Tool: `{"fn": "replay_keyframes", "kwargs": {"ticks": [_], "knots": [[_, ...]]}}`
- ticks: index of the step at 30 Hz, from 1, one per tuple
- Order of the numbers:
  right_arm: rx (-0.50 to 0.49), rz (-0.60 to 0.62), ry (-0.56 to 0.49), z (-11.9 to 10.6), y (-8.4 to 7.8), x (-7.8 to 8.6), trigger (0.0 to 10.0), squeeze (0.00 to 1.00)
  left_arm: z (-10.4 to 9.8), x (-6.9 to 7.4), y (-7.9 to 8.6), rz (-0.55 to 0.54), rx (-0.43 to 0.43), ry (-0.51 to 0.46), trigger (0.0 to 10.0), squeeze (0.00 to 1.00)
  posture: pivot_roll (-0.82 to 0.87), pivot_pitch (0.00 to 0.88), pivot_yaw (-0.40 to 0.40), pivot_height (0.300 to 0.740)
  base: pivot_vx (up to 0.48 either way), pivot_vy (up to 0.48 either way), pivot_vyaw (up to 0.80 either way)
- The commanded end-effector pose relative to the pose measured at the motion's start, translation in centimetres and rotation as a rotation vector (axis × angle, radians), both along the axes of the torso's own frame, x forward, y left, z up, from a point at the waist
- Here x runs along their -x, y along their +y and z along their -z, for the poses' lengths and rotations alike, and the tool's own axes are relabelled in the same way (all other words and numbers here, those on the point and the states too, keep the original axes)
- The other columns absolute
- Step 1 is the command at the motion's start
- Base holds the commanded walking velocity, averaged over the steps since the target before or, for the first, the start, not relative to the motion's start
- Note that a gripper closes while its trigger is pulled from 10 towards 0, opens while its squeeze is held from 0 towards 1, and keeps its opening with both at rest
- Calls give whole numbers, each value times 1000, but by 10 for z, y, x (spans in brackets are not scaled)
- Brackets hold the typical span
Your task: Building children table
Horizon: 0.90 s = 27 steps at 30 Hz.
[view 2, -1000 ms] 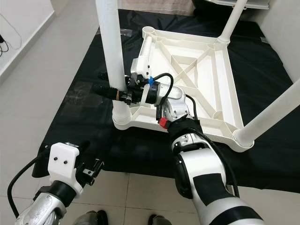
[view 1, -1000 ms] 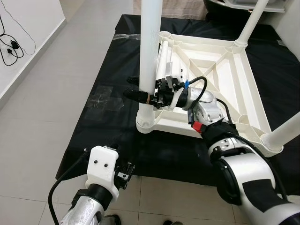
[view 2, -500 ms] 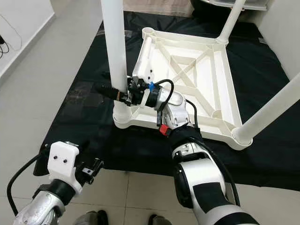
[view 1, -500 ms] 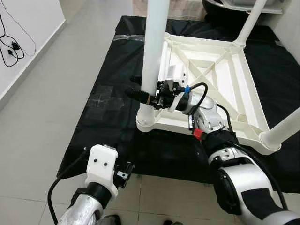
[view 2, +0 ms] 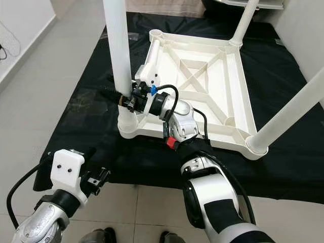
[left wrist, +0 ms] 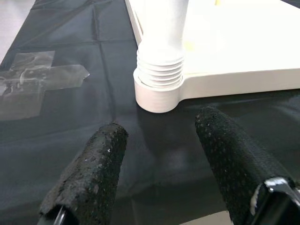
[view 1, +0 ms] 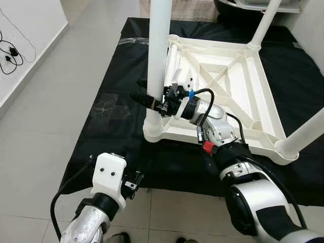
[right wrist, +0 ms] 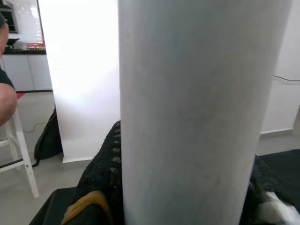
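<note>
The white children's table (view 2: 202,132) lies upside down on a black mat (view 1: 116,86). Its near-left leg (view 1: 158,45) stands upright in the corner socket (left wrist: 159,84), where screw threads show just above the collar. My right gripper (view 1: 137,89) is shut on this leg low down, one black finger (right wrist: 105,173) on each side of the leg (right wrist: 197,112). My left gripper (left wrist: 160,124) hovers open just above the mat's near edge, a short way in front of that socket. Two more legs (view 1: 263,23) (view 1: 304,134) stand in the right-hand corners.
A loose white tube (view 2: 152,53) lies inside the frame along its left rim, below a bare corner socket (view 2: 156,34). Clear tape (view 1: 109,107) sticks to the mat. Cables (view 1: 10,50) lie by the left wall. A person's arm (right wrist: 7,98) and a white stool (right wrist: 21,164) are beyond the leg.
The head view has shifted slightly. My right gripper stays clamped on the near-left leg at the same height, and the left arm has not visibly moved.
</note>
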State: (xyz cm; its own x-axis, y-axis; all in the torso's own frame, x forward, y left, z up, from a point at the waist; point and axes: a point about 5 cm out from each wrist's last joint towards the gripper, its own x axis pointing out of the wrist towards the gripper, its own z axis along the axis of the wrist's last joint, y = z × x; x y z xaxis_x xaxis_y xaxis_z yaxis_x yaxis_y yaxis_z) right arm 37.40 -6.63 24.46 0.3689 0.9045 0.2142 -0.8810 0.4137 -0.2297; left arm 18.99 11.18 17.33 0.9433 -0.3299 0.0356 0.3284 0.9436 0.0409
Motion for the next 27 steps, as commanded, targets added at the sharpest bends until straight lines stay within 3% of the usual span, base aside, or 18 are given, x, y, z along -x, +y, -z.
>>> {"fn": "replay_keyframes", "kwargs": {"ticks": [1, 9, 11, 12, 13, 17, 23, 27], "knots": [[85, 54, 155, 39, -6, -1, 10000, 0, 5, 0, 3, 1, -10, 22, 10000, 0, 151, 231, -58, 740, 0, 0, 0], [82, 97, 183, 41, -4, -2, 10000, 0, 4, -1, 4, 0, -13, 18, 10000, 0, 148, 236, -57, 740, 0, 0, 0], [54, 231, 215, 43, -4, -8, 10000, 0, 3, -3, 5, -3, -17, 11, 10000, 0, 147, 237, -57, 740, 0, 0, 0], [54, 231, 215, 43, -4, -8, 10000, 0, 3, -3, 5, -3, -17, 11, 10000, 0, 147, 237, -57, 740, 0, 0, 0], [29, 313, 226, 42, -5, -11, 10000, 0, 3, -4, 6, -5, -21, 8, 10000, 0, 147, 239, -55, 740, 0, 0, 0], [-38, 453, 234, 41, -12, -17, 10000, 0, 2, -7, 8, -9, -27, -1, 10000, 0, 148, 238, -56, 740, 0, 0, 0], [-97, 457, 207, 38, -12, -14, 10000, 0, 1, -8, 11, -13, -33, -4, 10000, 0, 145, 239, -54, 740, 0, 0, 0], [-66, 308, 159, 43, -2, 1, 10000, 0, 1, -9, 13, -14, -38, -6, 10000, 0, 147, 239, -53, 740, 0, 0, 0]]}}
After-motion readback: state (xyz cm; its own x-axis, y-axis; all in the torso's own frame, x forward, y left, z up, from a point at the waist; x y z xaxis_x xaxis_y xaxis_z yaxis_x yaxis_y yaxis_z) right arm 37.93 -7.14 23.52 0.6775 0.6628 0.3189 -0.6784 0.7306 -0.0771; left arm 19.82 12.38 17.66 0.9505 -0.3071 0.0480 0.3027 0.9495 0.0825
